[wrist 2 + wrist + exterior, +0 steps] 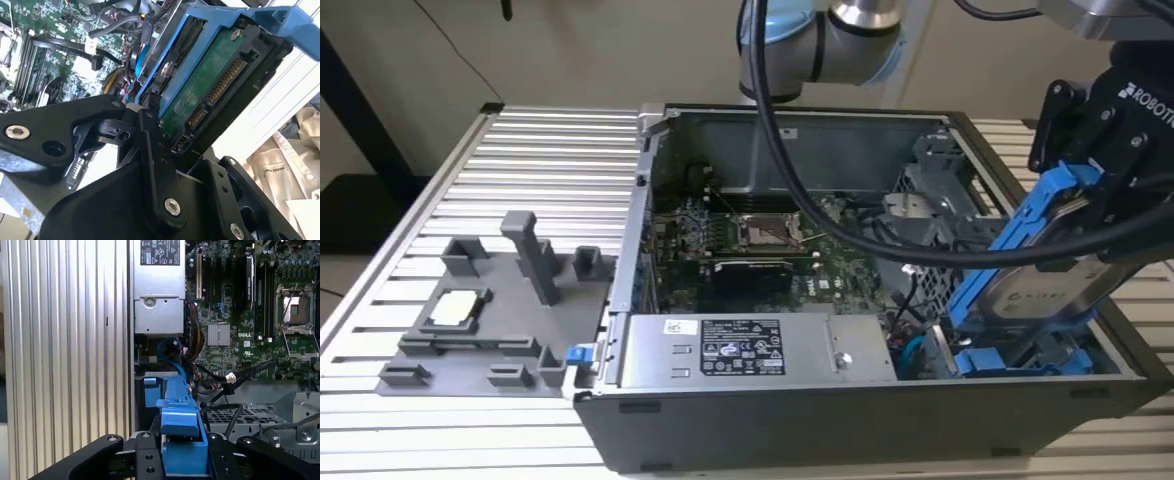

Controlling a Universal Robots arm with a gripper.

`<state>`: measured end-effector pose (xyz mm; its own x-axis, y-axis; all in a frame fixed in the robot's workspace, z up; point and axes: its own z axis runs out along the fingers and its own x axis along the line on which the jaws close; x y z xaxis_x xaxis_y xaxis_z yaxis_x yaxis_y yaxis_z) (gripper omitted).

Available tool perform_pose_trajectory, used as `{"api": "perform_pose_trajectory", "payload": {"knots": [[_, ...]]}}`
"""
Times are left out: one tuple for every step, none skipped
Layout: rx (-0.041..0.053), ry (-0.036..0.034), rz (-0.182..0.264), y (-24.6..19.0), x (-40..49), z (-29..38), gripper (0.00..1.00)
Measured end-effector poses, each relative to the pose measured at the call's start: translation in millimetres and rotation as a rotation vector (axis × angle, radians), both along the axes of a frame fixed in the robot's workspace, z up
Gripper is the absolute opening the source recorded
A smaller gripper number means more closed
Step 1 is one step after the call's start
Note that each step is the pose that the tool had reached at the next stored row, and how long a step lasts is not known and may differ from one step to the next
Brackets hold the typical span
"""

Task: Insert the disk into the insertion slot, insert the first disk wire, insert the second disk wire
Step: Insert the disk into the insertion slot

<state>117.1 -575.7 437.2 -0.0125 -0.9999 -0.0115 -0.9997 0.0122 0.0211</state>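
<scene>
The tool (1083, 215) is clamped on the disk (1034, 295) by its blue carrier. The disk hangs tilted over the open computer case's (854, 420) near corner, at the exterior view's right.

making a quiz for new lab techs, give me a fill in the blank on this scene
The end effector holds the disk by its ____ carrier bracket.
The power supply box carries a ____ sticker.
The grey fixture lies on the table at the exterior view's ____.
Missing words: blue, white, left.
</scene>
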Motion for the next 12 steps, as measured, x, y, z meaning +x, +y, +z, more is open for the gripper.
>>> {"api": "perform_pose_trajectory", "payload": {"knots": [[0.0000,-0.0001,0.001,0.0,0.4,-0.9,0.33],[0.0001,0.0000,0.004,0.0,0.9,-2.0,0.33],[0.0003,-0.0001,0.007,0.0,1.4,-3.0,0.33],[0.0002,0.0000,0.010,0.0,1.7,-3.8,0.33],[0.0000,0.0000,0.012,0.0,1.8,-4.5,0.33],[0.0001,0.0000,0.015,0.0,1.9,-5.3,0.33],[0.0002,0.0000,0.017,-0.1,2.0,-6.1,0.33],[0.0002,0.0000,0.019,0.0,2.1,-6.9,0.33],[0.0002,0.0000,0.021,0.0,2.2,-7.7,0.33],[0.0003,0.0000,0.022,0.0,2.5,-8.4,0.33],[0.0002,0.0000,0.023,0.0,2.7,-9.0,0.33],[0.0001,0.0000,0.025,0.0,3.0,-9.6,0.33]]}}
